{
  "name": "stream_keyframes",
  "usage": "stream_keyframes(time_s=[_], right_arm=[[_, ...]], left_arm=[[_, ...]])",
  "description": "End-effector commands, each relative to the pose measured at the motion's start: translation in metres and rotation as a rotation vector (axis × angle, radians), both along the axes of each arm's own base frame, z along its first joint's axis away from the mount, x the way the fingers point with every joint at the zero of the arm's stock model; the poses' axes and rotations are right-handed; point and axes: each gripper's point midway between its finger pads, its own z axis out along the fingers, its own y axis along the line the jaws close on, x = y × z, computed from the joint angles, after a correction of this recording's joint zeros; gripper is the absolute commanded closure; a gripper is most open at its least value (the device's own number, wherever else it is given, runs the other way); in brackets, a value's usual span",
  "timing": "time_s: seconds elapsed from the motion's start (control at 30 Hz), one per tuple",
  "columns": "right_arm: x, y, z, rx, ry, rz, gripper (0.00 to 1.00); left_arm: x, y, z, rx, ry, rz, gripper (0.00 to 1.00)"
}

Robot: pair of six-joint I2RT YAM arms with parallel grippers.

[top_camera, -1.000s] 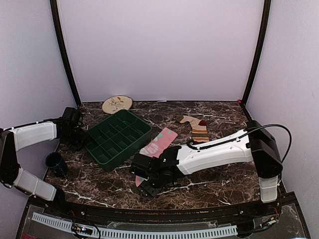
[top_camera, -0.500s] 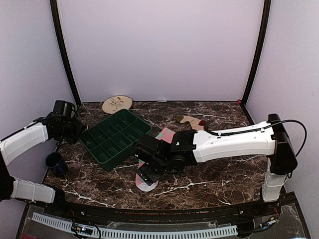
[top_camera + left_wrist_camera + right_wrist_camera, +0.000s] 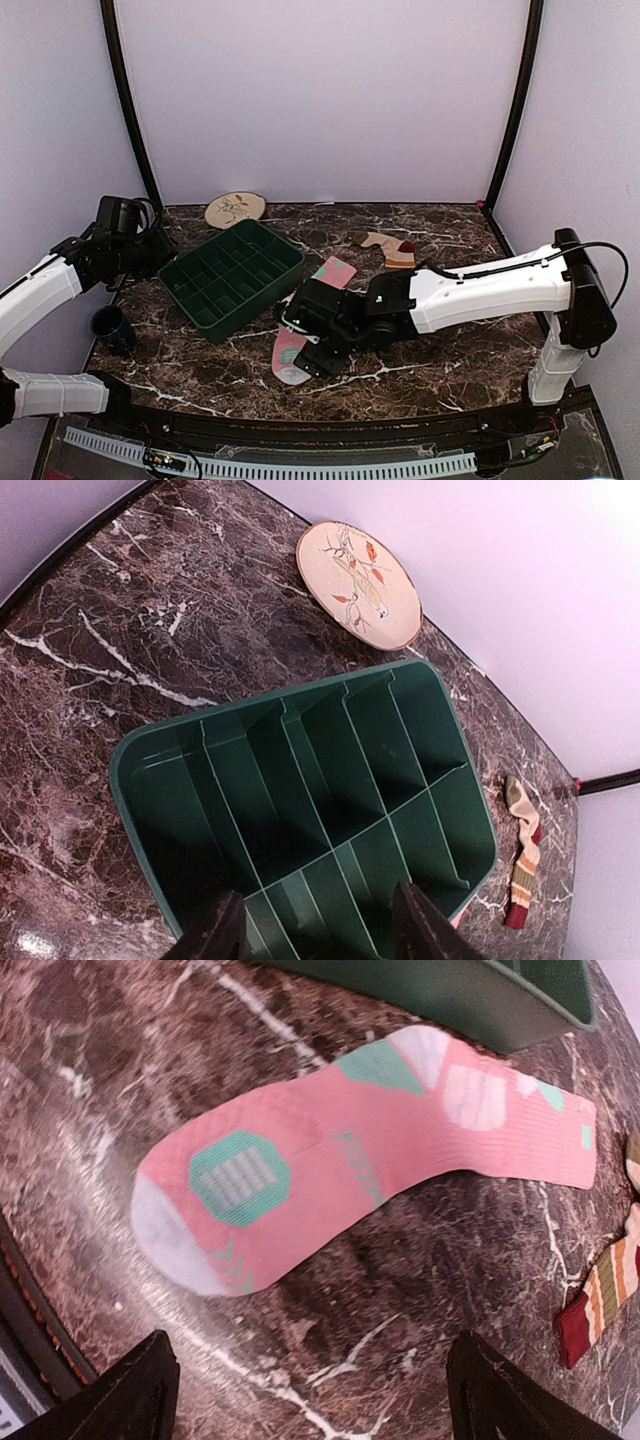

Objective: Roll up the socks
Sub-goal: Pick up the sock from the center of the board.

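One dark marble desk (image 3: pixel 450 365) carries everything. A green plastic divided tray (image 3: pixel 232 277) sits at 9 o'clock. The left tool (image 3: pixel 318 910) hovers over it, fingers moderately apart and holding nothing. The right tool (image 3: pixel 310 1345), spread wide and empty, hangs above the flat pink sock with mint spots (image 3: pixel 330 1180) at 6 o'clock. The tan striped sock (image 3: pixel 395 250), dark red at the toe, lies at 1 o'clock, close to the pink one.
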Motion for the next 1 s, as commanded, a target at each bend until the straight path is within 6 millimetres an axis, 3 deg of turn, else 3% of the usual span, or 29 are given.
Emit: stream_keyframes(time_s=[0.0,0.13,0.33,0.67,0.97], right_arm=[[-0.039,0.019,-0.003,-0.005,-0.020,0.157,0.11],[-0.064,0.036,-0.009,-0.019,-0.058,0.220,0.14],[-0.089,0.052,-0.040,-0.096,-0.102,0.300,0.21],[-0.074,0.061,-0.061,-0.141,-0.175,0.297,0.24],[-0.049,0.054,-0.074,-0.178,-0.171,0.294,0.37]], left_arm=[[-0.009,-0.002,0.009,0.070,-0.001,-0.071,0.47],[-0.010,-0.005,0.007,0.071,0.005,-0.091,0.47],[-0.010,-0.009,0.008,0.063,0.002,-0.119,0.47],[-0.014,-0.011,0.008,0.077,-0.002,-0.148,0.47],[-0.010,-0.013,0.009,0.080,-0.011,-0.156,0.47]])
